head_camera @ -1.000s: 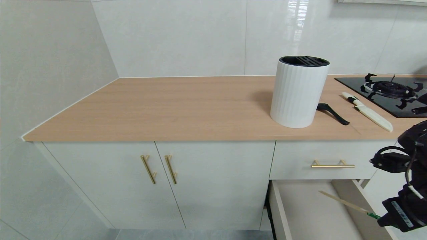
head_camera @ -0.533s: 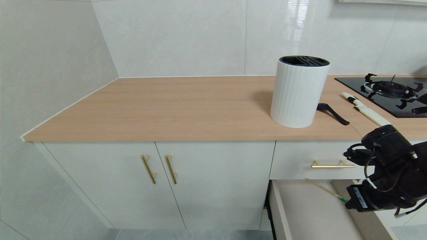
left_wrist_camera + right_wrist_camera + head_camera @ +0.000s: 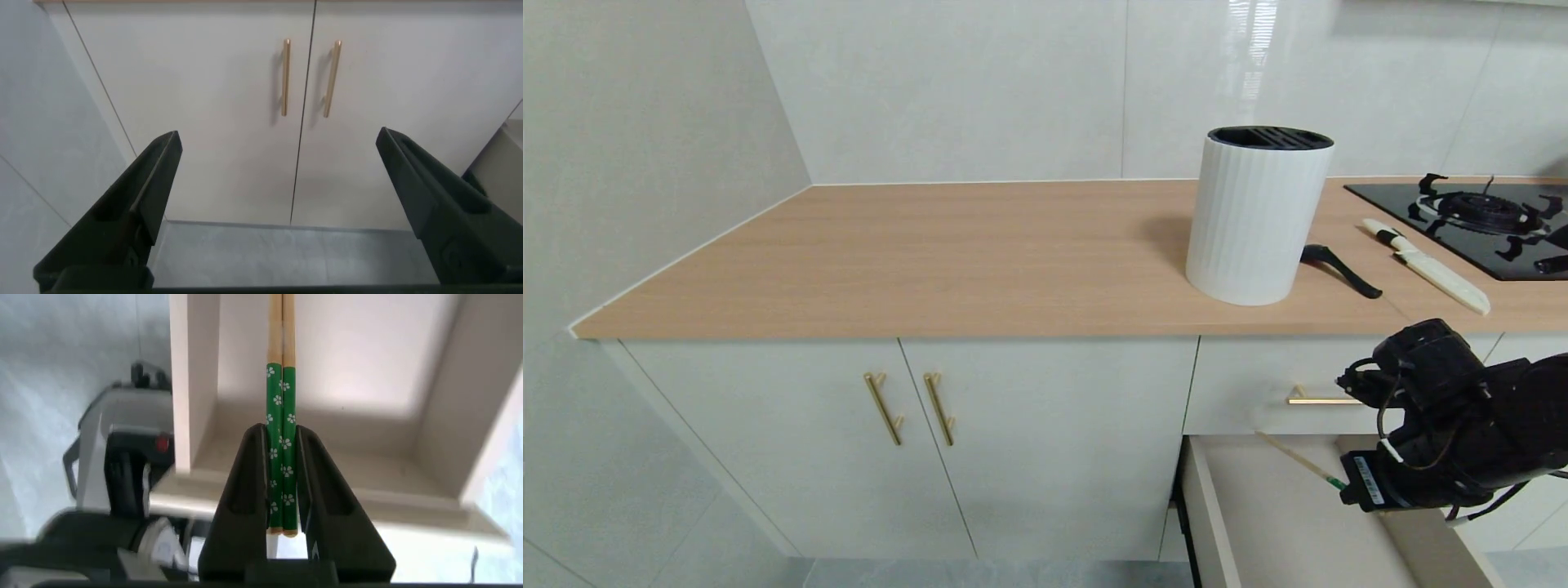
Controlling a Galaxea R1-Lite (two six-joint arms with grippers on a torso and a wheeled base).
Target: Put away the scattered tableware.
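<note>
A pair of wooden chopsticks [image 3: 1294, 458] with green flowered ends [image 3: 282, 408] is clamped in my right gripper [image 3: 1344, 487], which is shut on them [image 3: 282, 502]. They hang slanted over the open lower drawer [image 3: 1207, 516], tips toward its back; the drawer's pale inside [image 3: 368, 359] lies below them. On the wooden counter [image 3: 931, 261] a white-bladed knife [image 3: 1426, 265] and a black-handled utensil [image 3: 1341, 274] lie to the right of a white ribbed knife block [image 3: 1256, 219]. My left gripper [image 3: 282, 212] is open and holds nothing, facing the cabinet doors [image 3: 302, 122].
A black gas hob [image 3: 1478, 220] sits at the counter's far right. A shut drawer with a gold handle [image 3: 1311, 399] is just above the open one. Two cabinet doors with gold handles [image 3: 907, 408] are to the left. The tiled wall [image 3: 645, 163] bounds the counter's left end.
My right arm has carried the chopsticks down and to the left, over the open drawer. The head camera has tilted slightly.
</note>
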